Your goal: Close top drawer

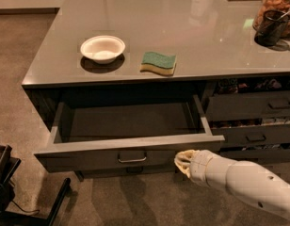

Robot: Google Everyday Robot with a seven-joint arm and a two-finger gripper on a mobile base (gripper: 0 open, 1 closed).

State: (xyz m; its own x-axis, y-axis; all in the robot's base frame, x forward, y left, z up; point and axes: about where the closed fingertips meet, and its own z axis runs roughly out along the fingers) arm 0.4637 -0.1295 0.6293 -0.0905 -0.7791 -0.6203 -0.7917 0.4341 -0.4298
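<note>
The top drawer is a wide dark grey drawer under the counter, pulled far out, with a small metal bar handle at the middle of its front. Its shallow grey box is bare inside. My gripper comes in from the lower right on a white arm. Its yellowish tip sits at the right part of the drawer front, at or just off its surface, right of the handle.
On the grey counter stand a white bowl and a green-yellow sponge. A dark cup and a jar are at the far right. Narrower drawers stack to the right, some partly open. Black gear sits on the floor at lower left.
</note>
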